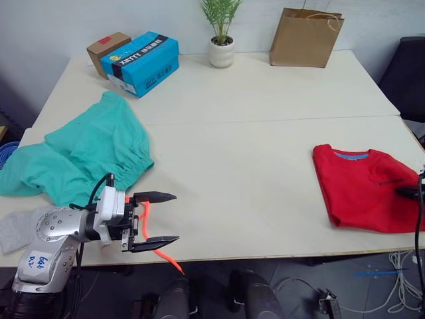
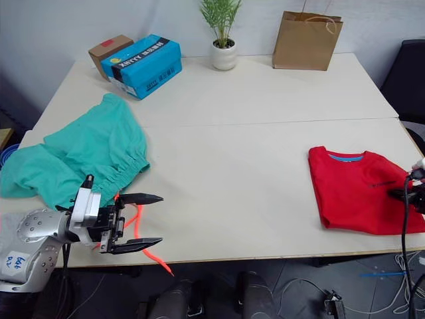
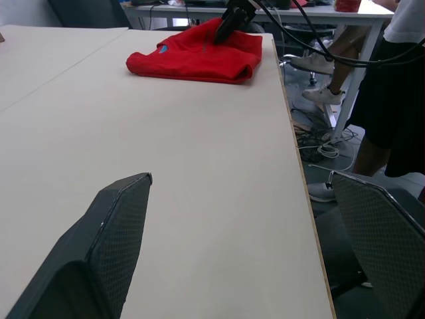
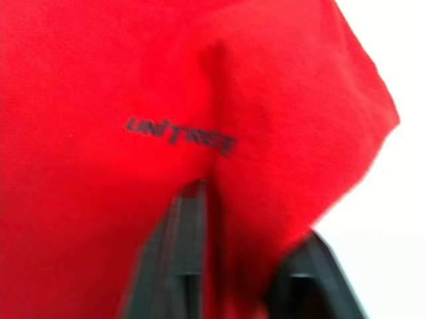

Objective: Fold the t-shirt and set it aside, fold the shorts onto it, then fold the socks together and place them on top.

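The red t-shirt [image 1: 362, 189] lies folded at the table's right side, its blue neck label facing the far edge. My right gripper [image 1: 406, 193] rests on the shirt's right part, shut on a raised ridge of red cloth [image 4: 232, 199]. The teal-green shorts [image 1: 86, 153] lie crumpled at the left. Their orange drawstring [image 1: 146, 222] trails over the front edge. My left gripper [image 1: 174, 217] hovers open at that front edge beside the drawstring, holding nothing. A grey sock [image 1: 14, 229] lies at the front left corner, partly behind my left arm.
At the back stand a blue box [image 1: 143, 61], a brown carton [image 1: 106, 45], a potted plant [image 1: 221, 43] and a paper bag [image 1: 305, 36]. A black chair [image 1: 408, 73] is at the right. A person's legs [image 3: 392, 100] and cables are past the table's right end.
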`<act>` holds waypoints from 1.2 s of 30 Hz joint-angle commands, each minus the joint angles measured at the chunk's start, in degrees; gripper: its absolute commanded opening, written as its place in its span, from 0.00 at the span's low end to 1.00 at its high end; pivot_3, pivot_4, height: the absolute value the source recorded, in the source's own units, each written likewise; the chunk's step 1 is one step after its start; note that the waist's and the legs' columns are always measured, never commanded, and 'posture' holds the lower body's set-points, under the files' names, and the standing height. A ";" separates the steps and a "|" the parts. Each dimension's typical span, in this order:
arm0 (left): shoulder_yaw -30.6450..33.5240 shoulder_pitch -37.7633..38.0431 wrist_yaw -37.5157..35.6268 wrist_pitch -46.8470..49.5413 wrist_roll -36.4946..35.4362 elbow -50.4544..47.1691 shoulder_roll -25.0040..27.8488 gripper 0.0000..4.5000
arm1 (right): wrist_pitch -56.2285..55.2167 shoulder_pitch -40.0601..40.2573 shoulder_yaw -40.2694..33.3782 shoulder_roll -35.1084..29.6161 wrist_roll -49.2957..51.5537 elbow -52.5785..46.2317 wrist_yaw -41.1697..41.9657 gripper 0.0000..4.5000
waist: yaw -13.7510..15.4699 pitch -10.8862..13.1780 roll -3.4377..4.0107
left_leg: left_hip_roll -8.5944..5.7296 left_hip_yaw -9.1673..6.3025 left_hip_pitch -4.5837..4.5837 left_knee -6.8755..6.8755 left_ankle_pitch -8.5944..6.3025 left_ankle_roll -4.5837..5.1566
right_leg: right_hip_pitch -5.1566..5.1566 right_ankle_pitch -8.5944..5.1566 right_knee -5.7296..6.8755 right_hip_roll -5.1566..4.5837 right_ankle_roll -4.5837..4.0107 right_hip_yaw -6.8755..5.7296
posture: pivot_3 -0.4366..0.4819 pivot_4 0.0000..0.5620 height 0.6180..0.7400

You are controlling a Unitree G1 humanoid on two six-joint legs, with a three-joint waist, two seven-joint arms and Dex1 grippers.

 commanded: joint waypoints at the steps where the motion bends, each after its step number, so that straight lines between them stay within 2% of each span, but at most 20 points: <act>1: 0.30 -1.44 -0.24 -0.21 -0.81 -0.78 0.40 1.00 | -2.60 1.56 -2.87 -2.23 0.34 -1.01 0.12 0.56 | 0.19 0.00 0.00 | 0.00 0.00 0.00 0.00 0.00 0.00 | 0.00 0.00 0.00 0.00 0.00 -0.01 | 0.48 0.27 1.00; 6: 0.27 -2.71 -1.15 -1.17 -0.26 1.68 0.08 1.00 | -5.30 4.35 -7.98 -4.92 3.01 -5.80 0.40 0.95 | 0.16 0.02 0.10 | -0.01 -0.01 0.00 0.02 0.01 0.02 | 0.01 0.00 0.02 -0.01 0.00 0.00 | 0.48 0.27 1.00; 7: 0.44 -2.52 -1.55 -1.55 -0.03 2.39 0.15 1.00 | -4.61 5.29 -10.34 -5.11 4.79 -9.15 0.03 0.99 | 0.16 0.01 0.16 | -0.01 0.00 0.00 0.01 0.01 0.02 | 0.01 0.00 0.02 -0.01 0.00 0.00 | 0.48 0.27 1.00; 16: 1.42 -4.59 -3.31 -3.14 1.08 7.93 1.30 1.00 | 7.48 22.87 -25.14 -2.48 13.19 -46.23 -3.60 0.99 | 0.33 -0.01 0.26 | 0.04 0.01 0.10 -0.07 0.02 -0.03 | 0.02 -0.01 0.07 0.01 -0.02 0.03 | 0.48 0.27 1.00; 20: 2.62 -5.03 -3.29 -3.48 1.26 9.72 2.02 1.00 | 9.75 26.52 -23.87 3.61 15.50 -61.95 -6.97 0.99 | 0.33 -0.02 0.23 | 0.04 -0.03 0.10 -0.06 0.01 -0.02 | 0.04 -0.01 0.07 0.00 -0.02 0.05 | 0.48 0.27 1.00; 22: 3.65 -4.47 -2.73 -3.44 1.22 9.67 2.30 1.00 | 9.50 27.75 -20.74 9.51 16.30 -69.23 -9.77 0.99 | 0.19 -0.07 0.13 | 0.05 -0.03 0.12 -0.10 0.01 -0.02 | 0.05 -0.01 0.07 0.00 -0.02 0.04 | 0.48 0.27 1.00; 27: 8.49 1.10 -0.47 -2.73 0.46 6.59 3.14 1.00 | 2.92 29.20 -11.69 20.65 11.65 -74.18 -13.76 0.99 | 0.15 -0.07 0.10 | 0.04 0.00 0.13 -0.24 0.04 -0.07 | 0.01 -0.02 0.06 0.02 -0.02 0.04 | 0.48 0.27 1.00; 28: 9.57 2.47 0.12 -2.56 0.31 5.79 3.19 1.00 | 1.63 29.00 -10.25 21.99 10.94 -73.90 -13.87 0.99 | -0.31 0.06 0.32 | -0.05 -0.13 0.05 -0.30 0.03 -0.03 | 0.14 -0.02 0.04 -0.02 -0.02 -0.06 | 0.48 0.27 1.00; 32: 14.40 7.77 3.65 -2.18 0.98 3.81 3.16 1.00 | -0.11 27.11 -6.22 26.53 10.30 -73.02 -14.65 0.99 | -1.17 0.25 0.57 | -1.91 -3.94 -0.07 -1.06 1.08 0.64 | 2.18 -0.32 -0.33 -1.81 0.57 -3.74 | 0.48 0.27 1.00; 33: 16.70 9.63 5.45 -2.52 2.28 4.04 3.14 1.00 | -1.13 26.59 -5.25 27.32 10.21 -73.04 -14.28 0.99 | -1.19 0.30 0.65 | -2.57 -4.95 -0.11 -1.39 1.44 0.94 | 2.58 -0.52 -0.32 -2.23 0.91 -4.28 | 0.48 0.27 1.00; 34: 19.13 11.35 7.49 -2.50 3.29 4.30 3.00 1.00 | -2.69 26.30 -4.29 27.88 9.72 -73.21 -13.71 0.99 | -0.38 0.37 0.54 | -2.79 -5.41 -0.10 -1.32 1.61 0.97 | 2.62 -0.77 -0.27 -2.33 1.33 -3.90 | 0.48 0.27 1.00; 36: 23.40 14.39 11.40 -2.98 5.54 5.20 2.55 1.00 | -6.33 26.46 -2.53 28.55 9.18 -73.76 -11.85 0.99 | 1.04 0.37 0.53 | -2.74 -5.24 -0.03 -1.15 1.44 0.93 | 2.61 -0.92 -0.27 -2.05 1.45 -2.80 | 0.48 0.27 1.00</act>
